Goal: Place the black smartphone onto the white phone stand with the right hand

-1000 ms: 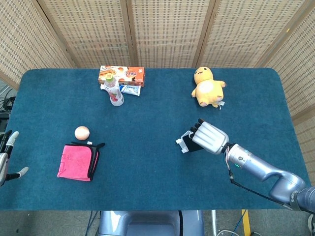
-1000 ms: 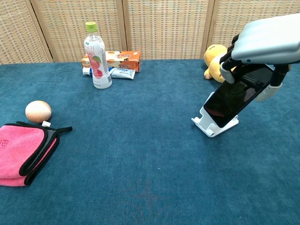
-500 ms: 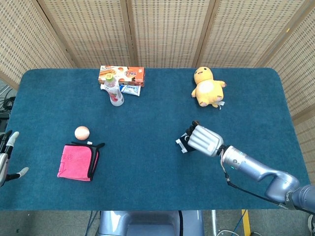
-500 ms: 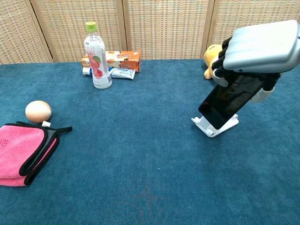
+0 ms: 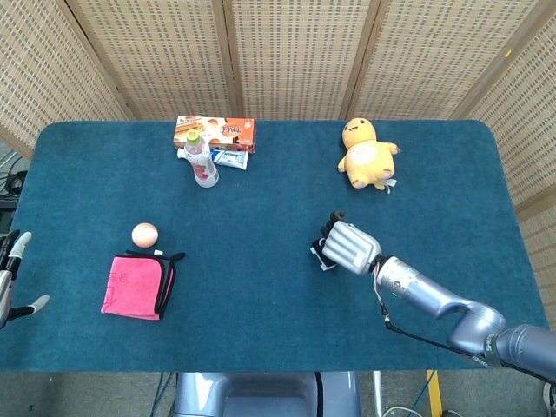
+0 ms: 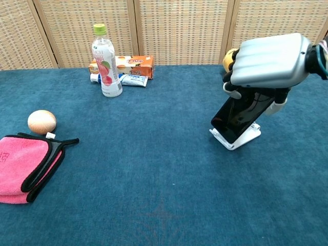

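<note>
Glossy black glass is what you have in your right hand (image 6: 266,61): the black smartphone (image 6: 241,111), a flat slab tilted back, its lower edge just above the lip of the white phone stand (image 6: 239,138). Your fingers are curled over the phone's top edge, with the thumb against its right side, so the smooth silver back of the hand hides the upper part. Whether the phone's back lies fully against the stand's angled plate you cannot tell from either view. The stand is matte white plastic, a bent wedge on the napped teal tablecloth (image 6: 154,195). Your left hand (image 5: 10,278) hangs at the table's left edge, fingers apart, holding nothing. Behind your right hand sits a rounded yellow plush toy (image 5: 368,155); well to the left lies a folded pink cloth (image 6: 20,166).
</note>
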{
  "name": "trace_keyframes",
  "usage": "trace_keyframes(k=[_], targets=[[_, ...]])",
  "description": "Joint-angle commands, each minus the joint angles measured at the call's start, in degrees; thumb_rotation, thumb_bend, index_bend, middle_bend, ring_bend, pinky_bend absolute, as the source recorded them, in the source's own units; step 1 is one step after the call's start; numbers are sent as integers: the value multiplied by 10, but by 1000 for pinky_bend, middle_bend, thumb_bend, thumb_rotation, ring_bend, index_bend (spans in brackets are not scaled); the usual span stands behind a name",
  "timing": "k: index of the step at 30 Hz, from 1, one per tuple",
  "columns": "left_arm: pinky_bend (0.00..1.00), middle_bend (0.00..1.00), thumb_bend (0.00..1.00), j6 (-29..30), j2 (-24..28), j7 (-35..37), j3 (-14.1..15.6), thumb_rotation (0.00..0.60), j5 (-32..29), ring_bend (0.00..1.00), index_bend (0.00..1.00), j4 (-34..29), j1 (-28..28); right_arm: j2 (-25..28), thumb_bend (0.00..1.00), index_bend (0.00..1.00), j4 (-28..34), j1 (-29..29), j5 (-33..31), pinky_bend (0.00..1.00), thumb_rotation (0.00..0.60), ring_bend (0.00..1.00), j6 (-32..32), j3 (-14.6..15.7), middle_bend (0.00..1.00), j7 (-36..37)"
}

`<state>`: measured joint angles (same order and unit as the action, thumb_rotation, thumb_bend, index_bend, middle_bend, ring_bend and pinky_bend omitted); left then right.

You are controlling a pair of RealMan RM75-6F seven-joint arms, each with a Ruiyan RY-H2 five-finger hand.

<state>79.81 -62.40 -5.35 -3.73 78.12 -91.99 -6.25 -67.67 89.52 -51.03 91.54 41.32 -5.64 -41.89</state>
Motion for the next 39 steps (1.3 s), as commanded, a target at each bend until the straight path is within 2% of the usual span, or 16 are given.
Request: trace_keyframes(k=[1, 6, 11, 19, 28, 36, 39], targets=[[0, 0, 0, -1, 0, 0, 0, 600, -1, 0, 0, 0, 0, -8, 455, 435, 5, -3, -26, 357, 600, 429, -16, -5, 419, -28], [0, 0, 0, -1, 1, 4, 0, 600, -2, 0, 0, 3, 0, -15, 440, 435, 8, -6, -60, 357, 600, 419, -25, -7, 387, -68], [0, 0, 0, -3, 1, 5, 0, 600, -2, 0, 0, 4, -1, -18, 440, 433, 8, -8, -82, 357, 600, 361, -25, -4, 331, -89], [0, 0, 0, -2, -1, 0, 0, 600, -3, 0, 0, 1, -1, -18, 438, 430, 12, -10, -93, 357, 600, 326, -19, 4, 298, -99], [0, 0, 0, -3, 0, 0, 0, 600, -4, 0, 0, 1, -2, -9, 439, 356, 24, -10, -94, 357, 600, 302, -5, 12, 221, -111], [0, 0, 0, -2, 3, 7, 3, 600, 3, 0, 0, 0, -1, 39, 439, 344, 62, 14, -95, 357, 600, 300, 44, 13, 204, -108], [0, 0, 0, 4, 8, 17, 7, 600, 15, 0, 0, -1, 2, 92, 437, 344, 107, 47, -76, 357, 600, 300, 94, 21, 204, -78]])
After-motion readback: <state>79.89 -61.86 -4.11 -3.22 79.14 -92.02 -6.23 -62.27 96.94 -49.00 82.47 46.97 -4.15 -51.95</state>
